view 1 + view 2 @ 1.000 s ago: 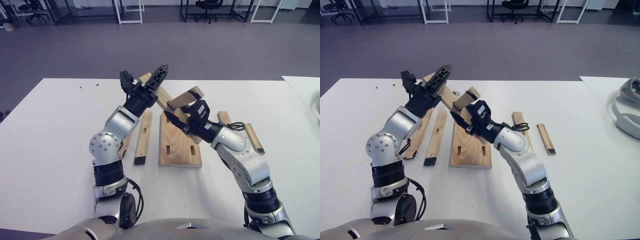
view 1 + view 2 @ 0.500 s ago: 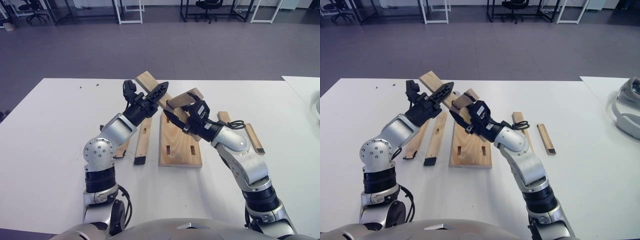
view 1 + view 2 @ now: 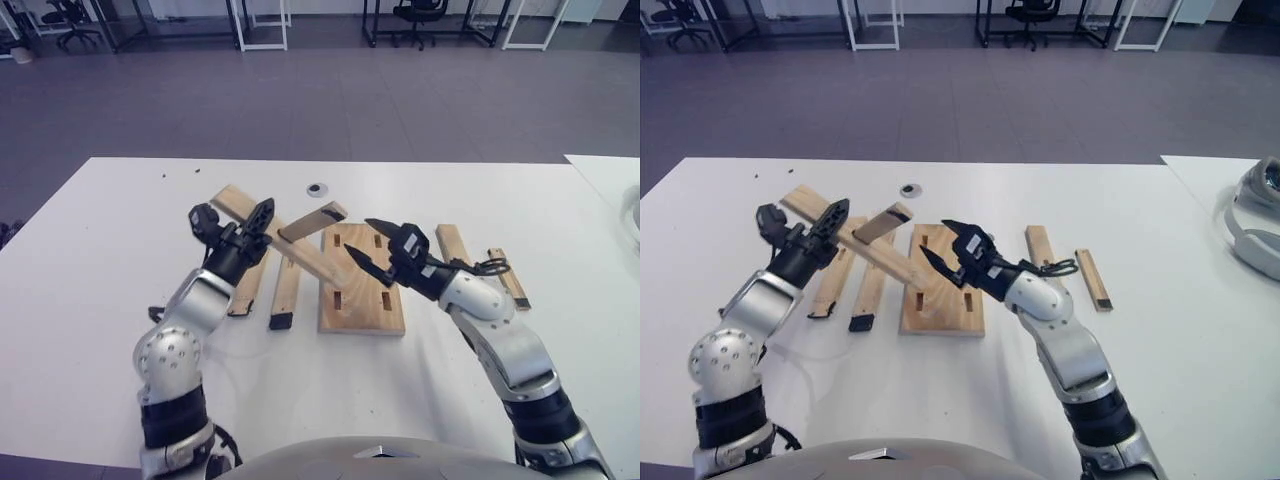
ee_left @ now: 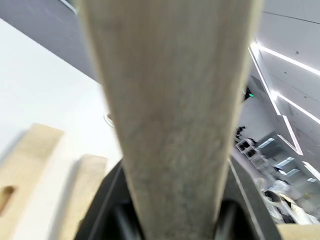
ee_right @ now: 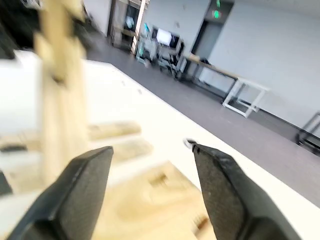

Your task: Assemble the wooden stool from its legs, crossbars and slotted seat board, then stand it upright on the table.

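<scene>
Slotted seat board (image 3: 362, 290) lies flat on the white table (image 3: 90, 260), slots facing up. In the head camera views, the left gripper (image 3: 258, 222), to the left of the board, is clamped on a long stool leg (image 3: 310, 255). The leg slopes down to the board's left edge; whether it touches the board I cannot tell. A short crossbar (image 3: 315, 220) juts up from this leg, just left of the board. The right gripper (image 3: 357, 236) hovers over the board's far half with its fingers spread, holding nothing. Two loose legs (image 3: 287, 285) lie side by side left of the board, under the held leg. Two more wooden pieces (image 3: 452, 243) lie to the right of the board. A small white disc with a dark spot sits beyond the board's far left corner.

In the left wrist view the gripped leg runs up between the dark pads (image 4: 222, 220).

In the right wrist view the two fingers (image 5: 80, 195) stand wide apart above the board, the leg with its crossbar beside them.
</scene>
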`<state>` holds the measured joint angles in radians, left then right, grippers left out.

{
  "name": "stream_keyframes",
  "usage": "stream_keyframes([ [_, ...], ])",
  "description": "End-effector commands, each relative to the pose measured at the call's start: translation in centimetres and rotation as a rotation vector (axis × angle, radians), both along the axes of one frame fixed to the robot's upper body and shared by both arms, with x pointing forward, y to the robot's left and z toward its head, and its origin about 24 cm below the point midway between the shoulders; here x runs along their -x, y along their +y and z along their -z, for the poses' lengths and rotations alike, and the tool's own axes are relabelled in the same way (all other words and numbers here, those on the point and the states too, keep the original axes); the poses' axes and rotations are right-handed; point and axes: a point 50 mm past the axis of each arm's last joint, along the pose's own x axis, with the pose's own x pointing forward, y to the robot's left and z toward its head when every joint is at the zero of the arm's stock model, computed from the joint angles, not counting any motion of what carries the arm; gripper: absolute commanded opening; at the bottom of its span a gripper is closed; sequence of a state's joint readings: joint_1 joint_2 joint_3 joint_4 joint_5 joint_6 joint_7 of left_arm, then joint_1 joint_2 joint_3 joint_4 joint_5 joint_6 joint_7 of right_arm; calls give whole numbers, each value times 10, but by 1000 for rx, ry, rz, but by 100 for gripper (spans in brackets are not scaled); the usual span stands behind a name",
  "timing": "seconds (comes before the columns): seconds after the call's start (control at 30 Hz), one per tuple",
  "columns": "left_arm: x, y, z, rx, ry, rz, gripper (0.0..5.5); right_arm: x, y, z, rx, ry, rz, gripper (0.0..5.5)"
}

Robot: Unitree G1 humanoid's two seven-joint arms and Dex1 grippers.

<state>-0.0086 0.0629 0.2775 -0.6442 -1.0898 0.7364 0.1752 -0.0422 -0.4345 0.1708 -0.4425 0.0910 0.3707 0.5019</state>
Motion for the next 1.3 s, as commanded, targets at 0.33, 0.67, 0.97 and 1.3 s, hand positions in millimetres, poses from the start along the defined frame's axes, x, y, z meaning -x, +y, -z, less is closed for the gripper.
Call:
stream_keyframes([
  [0.33, 3, -15, 32, -15, 139, -159, 102, 21, -39, 72, 526, 229, 5, 295],
  [0.67, 21, -16, 33, -402, 201, -143, 102, 30, 10, 57, 301, 194, -134, 295],
  [0.97, 47, -32, 75, -823, 251, 171, 102, 18, 9, 50, 291, 157, -72, 295],
  [1.3, 1, -42, 23, -578, -77, 92, 171, -10, -21, 39, 244, 116, 228, 295],
])
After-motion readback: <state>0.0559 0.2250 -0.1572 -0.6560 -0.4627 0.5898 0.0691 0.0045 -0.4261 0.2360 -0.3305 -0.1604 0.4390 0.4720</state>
